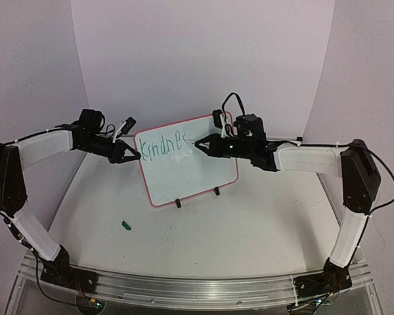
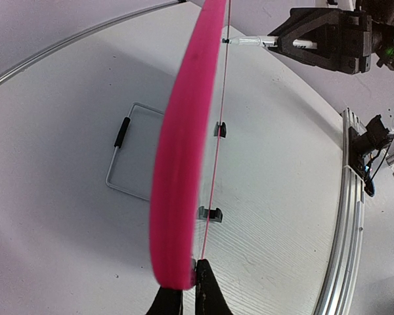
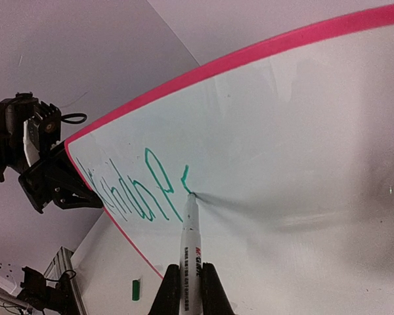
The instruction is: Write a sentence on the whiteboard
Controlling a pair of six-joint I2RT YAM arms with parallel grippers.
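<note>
From above, the rounded-corner whiteboard point(image 1: 190, 177) stands on two black feet point(image 1: 178, 204) on the tabletop point(image 1: 249, 236), its smooth white face carrying green lettering point(image 1: 161, 146) along the top. The left wrist view shows its glossy pink frame edge-on, pinched in the clenched left claw point(image 2: 187, 282). The right wrist view shows the right claw point(image 3: 189, 279) grasping a slim white marker point(image 3: 188, 230), tip touching the board beside the last stroke.

A robotics lab test cell: a left arm point(image 1: 39, 147) and a right arm point(image 1: 315, 159) stand bolted to an aluminium rail point(image 1: 197, 283), a white tabletop point(image 1: 249, 230) stretches beyond the rail, and a plain pale backdrop point(image 1: 197, 52) curves round behind it.
</note>
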